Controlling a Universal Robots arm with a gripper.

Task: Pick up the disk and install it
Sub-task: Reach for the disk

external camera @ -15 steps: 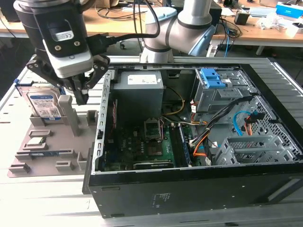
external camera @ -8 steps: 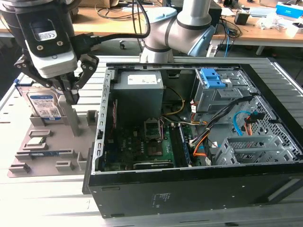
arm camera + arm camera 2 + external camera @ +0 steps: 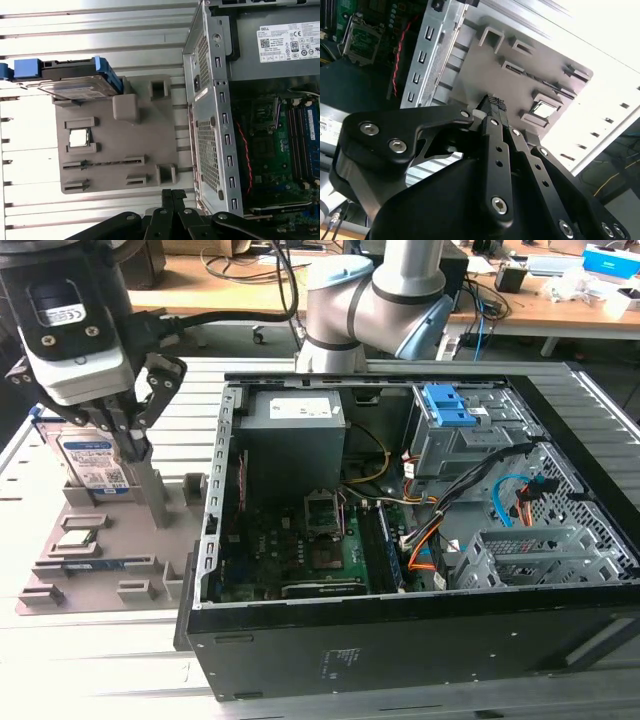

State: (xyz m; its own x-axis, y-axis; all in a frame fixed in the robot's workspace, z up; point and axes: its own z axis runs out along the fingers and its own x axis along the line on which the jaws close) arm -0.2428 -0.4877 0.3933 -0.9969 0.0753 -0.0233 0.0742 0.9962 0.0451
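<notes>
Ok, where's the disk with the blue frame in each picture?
Exterior view: the disk stands in the gray tray, at the exterior view's left.
First wrist view: the disk stands at the tray's end, past the chip.
Second wrist view: find the tray and chip, the shared landmark.
</notes>
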